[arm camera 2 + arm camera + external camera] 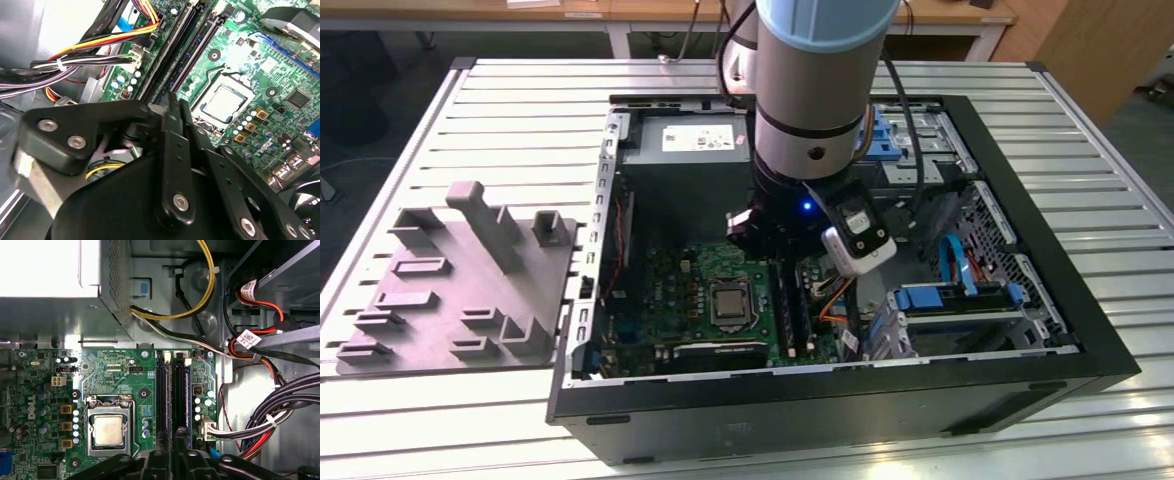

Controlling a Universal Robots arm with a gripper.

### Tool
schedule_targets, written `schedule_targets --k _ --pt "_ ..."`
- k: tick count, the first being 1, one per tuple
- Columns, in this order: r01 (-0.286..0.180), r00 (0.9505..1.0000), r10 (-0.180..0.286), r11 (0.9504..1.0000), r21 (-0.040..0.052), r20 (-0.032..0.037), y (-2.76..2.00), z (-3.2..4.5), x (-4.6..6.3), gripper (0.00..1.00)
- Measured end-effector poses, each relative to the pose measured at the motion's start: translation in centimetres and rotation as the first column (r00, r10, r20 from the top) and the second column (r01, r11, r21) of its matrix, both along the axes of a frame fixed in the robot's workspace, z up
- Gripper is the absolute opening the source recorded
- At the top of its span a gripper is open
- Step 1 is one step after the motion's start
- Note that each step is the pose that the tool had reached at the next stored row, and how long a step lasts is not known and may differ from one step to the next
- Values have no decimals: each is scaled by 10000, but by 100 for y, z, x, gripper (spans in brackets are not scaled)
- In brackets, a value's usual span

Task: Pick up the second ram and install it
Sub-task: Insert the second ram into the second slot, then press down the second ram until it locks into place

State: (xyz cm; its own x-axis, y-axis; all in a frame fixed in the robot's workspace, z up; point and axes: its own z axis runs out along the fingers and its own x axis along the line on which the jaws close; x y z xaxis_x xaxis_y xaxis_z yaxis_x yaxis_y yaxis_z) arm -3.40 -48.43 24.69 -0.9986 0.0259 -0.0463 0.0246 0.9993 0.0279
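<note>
Our gripper [180, 452] hangs low over the slots [172, 395] beside the CPU [109, 431], fingers [172, 130] closing narrow with no ram between them.

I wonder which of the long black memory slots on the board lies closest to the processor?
The slot right beside the silver processor in the first wrist view; the other slot sits farther off, toward the cables.

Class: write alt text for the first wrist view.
A green motherboard lies inside an open computer case, its bare silver processor in a socket beside long black memory slots. The gripper hangs over those slots; bundled cables run alongside.
</note>
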Motion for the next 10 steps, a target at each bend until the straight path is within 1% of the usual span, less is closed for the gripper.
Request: schedule_targets --k 2,3,4,10 --pt "0 10000 0 10000 0 0 0 0 0 17" --pt "0 10000 0 10000 0 0 0 0 0 11" --pt "0 10000 0 10000 0 0 0 0 0 10" --pt "0 10000 0 10000 0 0 0 2 0 10"
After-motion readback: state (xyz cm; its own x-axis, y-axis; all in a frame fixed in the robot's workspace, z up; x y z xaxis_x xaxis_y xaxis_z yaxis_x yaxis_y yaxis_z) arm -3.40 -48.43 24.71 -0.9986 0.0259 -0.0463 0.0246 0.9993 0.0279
